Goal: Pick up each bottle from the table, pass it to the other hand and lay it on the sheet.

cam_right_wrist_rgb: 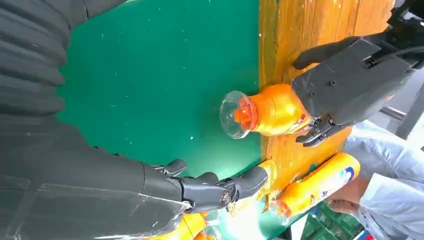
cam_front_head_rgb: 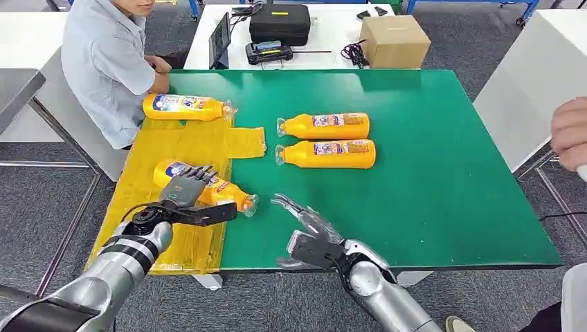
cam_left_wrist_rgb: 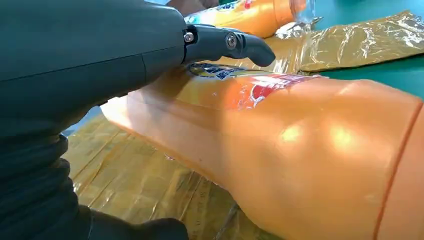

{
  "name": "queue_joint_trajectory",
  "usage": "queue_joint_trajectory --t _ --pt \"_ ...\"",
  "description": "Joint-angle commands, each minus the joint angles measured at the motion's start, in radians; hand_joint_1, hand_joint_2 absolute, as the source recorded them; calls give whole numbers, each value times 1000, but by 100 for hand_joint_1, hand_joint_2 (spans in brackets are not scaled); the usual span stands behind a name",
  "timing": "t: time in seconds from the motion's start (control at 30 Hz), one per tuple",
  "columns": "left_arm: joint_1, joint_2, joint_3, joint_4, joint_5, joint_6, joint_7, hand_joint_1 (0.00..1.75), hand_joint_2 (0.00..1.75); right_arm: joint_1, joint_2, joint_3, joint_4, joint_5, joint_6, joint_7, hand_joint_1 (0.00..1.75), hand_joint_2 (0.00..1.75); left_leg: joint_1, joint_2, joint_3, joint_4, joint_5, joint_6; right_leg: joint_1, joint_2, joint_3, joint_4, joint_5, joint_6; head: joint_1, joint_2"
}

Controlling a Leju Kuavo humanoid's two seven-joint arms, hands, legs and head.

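Observation:
One orange bottle [cam_front_head_rgb: 225, 192] [cam_left_wrist_rgb: 300, 150] [cam_right_wrist_rgb: 272, 112] lies on the yellow sheet [cam_front_head_rgb: 187, 149] at the table's near left, cap toward the green mat. My left hand [cam_front_head_rgb: 185, 196] [cam_right_wrist_rgb: 350, 80] sits over it, fingers [cam_left_wrist_rgb: 240, 45] stretched across its top and the thumb spread clear of its side. Another bottle [cam_front_head_rgb: 183, 107] [cam_right_wrist_rgb: 320, 182] lies on the sheet's far end. Two more bottles [cam_front_head_rgb: 325, 126] [cam_front_head_rgb: 329, 153] lie side by side on the mat. Near the front edge my right hand [cam_front_head_rgb: 311, 232] [cam_right_wrist_rgb: 125, 185] is open and holds nothing.
A seated person [cam_front_head_rgb: 104, 62] leans on the table's far left corner, beside the far bottle. Another person's hand [cam_front_head_rgb: 571, 131] shows at the right edge. A white table behind holds a cardboard box [cam_front_head_rgb: 394, 40] and a black case [cam_front_head_rgb: 279, 23].

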Motion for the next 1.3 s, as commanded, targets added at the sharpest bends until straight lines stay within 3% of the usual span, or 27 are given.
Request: queue_joint_trajectory --t 0.03,0.43,0.7,0.97,1.1,1.2,1.3 --pt "59 -16 -25 -7 -12 103 -8 0 175 -2 -5 -20 7 13 -7 2 0 175 1 2 1 -1 0 -2 1 2 1 -2 1 -2 0 0" --pt "164 -19 -161 -294 -173 207 194 0 175 68 -5 -58 -38 57 -49 13 0 175 1 0 -3 0 0 -2 1 0 -3 -1 0 -2 0 0" --pt "207 4 -224 -448 -218 65 228 0 175 120 -17 -100 -81 84 -66 19 0 175 1 0 -7 1 -1 -1 1 0 -7 0 -1 -2 0 0" --pt "238 18 -246 -544 -224 103 213 0 175 139 -16 -115 -97 95 -71 15 0 175 1 1 -10 1 -1 -2 2 0 -10 0 -1 -2 0 0" --pt "304 16 -271 -700 -250 136 217 0 175 192 11 -168 -191 87 -117 -32 0 175 2 0 -10 2 -2 -2 2 0 -9 0 -2 -3 0 0" --pt "386 -4 -271 -822 -253 160 222 0 175 267 78 -266 -333 29 -182 -102 0 175 1 1 -11 2 -3 -2 1 0 -11 1 -2 -2 0 0" --pt "458 -8 -293 -900 -262 189 222 0 175 329 97 -340 -446 -37 -175 -132 0 175 -1 0 -13 1 -1 -1 -1 -1 -14 1 -1 -1 0 0"
